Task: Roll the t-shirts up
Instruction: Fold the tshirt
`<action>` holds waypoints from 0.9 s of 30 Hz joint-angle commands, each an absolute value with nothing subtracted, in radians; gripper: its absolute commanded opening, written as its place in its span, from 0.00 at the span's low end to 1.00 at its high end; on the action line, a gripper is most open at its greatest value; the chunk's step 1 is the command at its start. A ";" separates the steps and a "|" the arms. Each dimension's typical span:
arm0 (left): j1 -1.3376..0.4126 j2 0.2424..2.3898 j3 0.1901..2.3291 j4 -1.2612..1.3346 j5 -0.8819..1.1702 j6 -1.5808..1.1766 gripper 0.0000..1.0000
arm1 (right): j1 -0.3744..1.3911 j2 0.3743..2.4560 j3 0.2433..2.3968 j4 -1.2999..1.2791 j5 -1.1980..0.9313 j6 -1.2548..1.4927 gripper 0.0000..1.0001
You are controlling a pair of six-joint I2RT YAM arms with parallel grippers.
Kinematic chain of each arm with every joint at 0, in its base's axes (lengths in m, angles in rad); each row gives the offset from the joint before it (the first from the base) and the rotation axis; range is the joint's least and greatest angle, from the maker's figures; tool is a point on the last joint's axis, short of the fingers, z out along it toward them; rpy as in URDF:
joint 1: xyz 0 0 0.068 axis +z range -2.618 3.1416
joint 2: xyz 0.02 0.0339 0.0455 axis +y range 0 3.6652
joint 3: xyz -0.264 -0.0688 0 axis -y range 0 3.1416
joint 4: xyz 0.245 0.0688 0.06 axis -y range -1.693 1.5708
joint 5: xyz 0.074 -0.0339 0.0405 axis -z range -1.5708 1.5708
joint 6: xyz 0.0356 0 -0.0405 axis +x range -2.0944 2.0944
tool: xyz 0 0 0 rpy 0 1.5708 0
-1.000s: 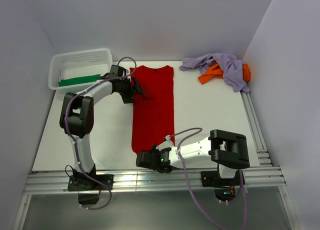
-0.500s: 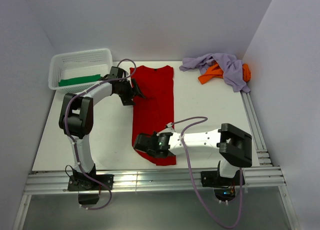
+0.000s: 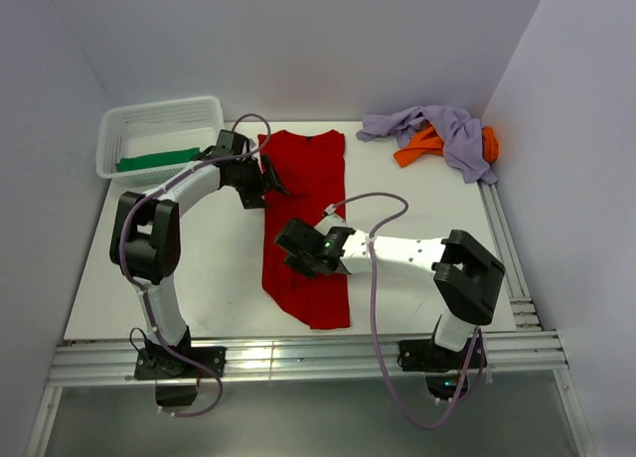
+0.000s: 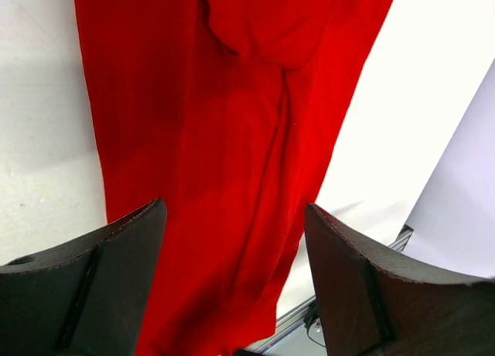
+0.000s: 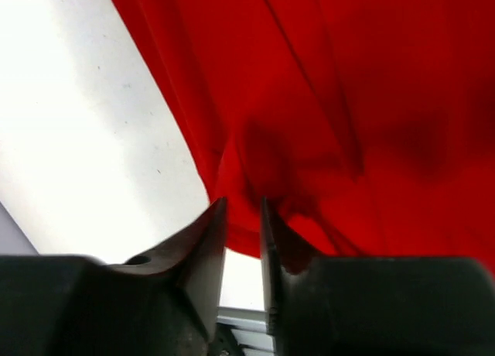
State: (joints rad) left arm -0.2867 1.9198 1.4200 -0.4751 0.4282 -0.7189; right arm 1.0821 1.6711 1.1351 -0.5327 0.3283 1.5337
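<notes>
Where right fingers (image 5: 193,255) meet t-shirt (image 5: 348,100), grip unclear

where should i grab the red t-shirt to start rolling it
Pinch the near hem of the red t-shirt, coming down from above on the robot's side. It lies as a long narrow strip, collar at the far end, so that short free edge should probably lift and turn over most easily.

Left arm (image 3: 189,189) reaches far forward, left fingers (image 4: 100,286) spread wide; right fingers (image 5: 193,255) (arm bent leftward) nearly together
</notes>
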 commanded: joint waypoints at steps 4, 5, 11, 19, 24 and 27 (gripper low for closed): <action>-0.304 1.865 1.393 -0.466 0.416 -0.704 0.77 | 1.023 1.646 1.074 -0.342 0.244 1.298 0.42; -0.308 1.867 1.394 -0.471 0.416 -0.703 0.77 | 1.011 1.635 1.054 -0.313 0.235 1.287 0.42; -0.316 1.856 1.408 -0.486 0.414 -0.696 0.77 | 0.988 1.517 0.887 -0.117 0.146 1.184 0.41; -0.318 1.888 1.442 -0.492 0.434 -0.680 0.77 | 0.979 1.508 0.811 -0.003 0.011 1.037 0.39; -0.319 1.905 1.447 -0.492 0.439 -0.670 0.77 | 0.977 1.569 0.822 0.043 -0.040 0.994 0.42; -0.321 1.910 1.450 -0.495 0.437 -0.664 0.77 | 0.977 1.600 0.825 0.066 -0.058 0.974 0.44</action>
State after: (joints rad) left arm -0.3138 1.9087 1.4086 -0.4976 0.4221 -0.6926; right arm 0.9836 1.5723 0.8108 0.0017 -0.0223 1.0283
